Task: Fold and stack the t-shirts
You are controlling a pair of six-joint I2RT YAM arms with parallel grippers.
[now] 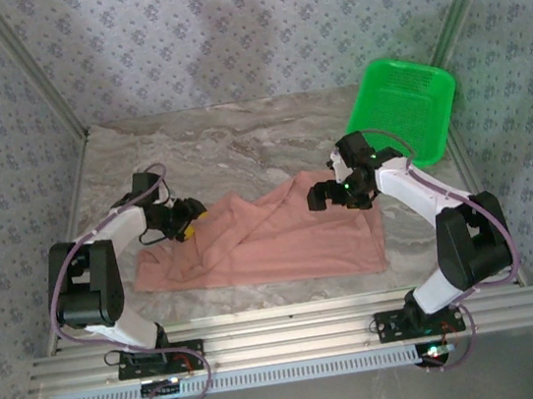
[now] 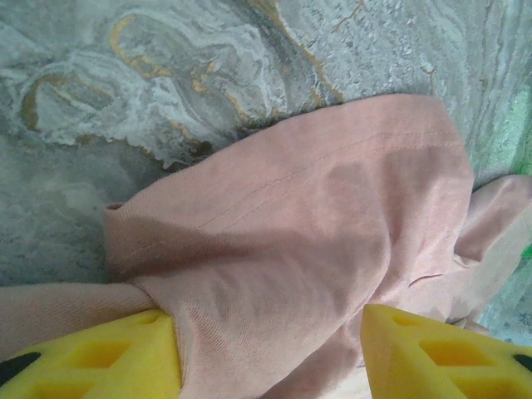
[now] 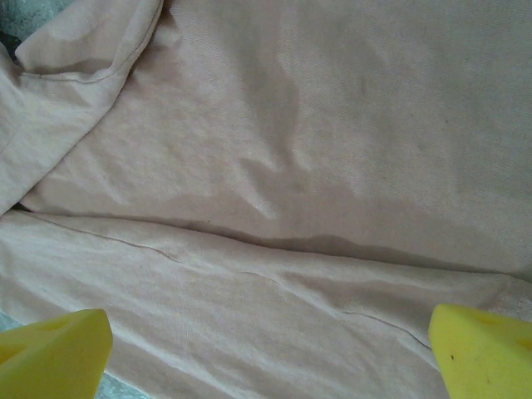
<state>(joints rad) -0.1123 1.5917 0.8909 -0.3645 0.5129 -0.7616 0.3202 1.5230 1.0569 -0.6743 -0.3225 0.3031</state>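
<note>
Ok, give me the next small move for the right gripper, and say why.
Probably lower the right gripper onto the t-shirt and close on a fold. It stands wide open above flat cloth and holds nothing, and the left gripper appears to have none of the cloth pinched yet. Two holds seem needed to fold evenly.

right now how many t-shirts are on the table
1. The pink t-shirt lies crumpled across the near middle of the table. A second could be hidden under its folds.
</note>
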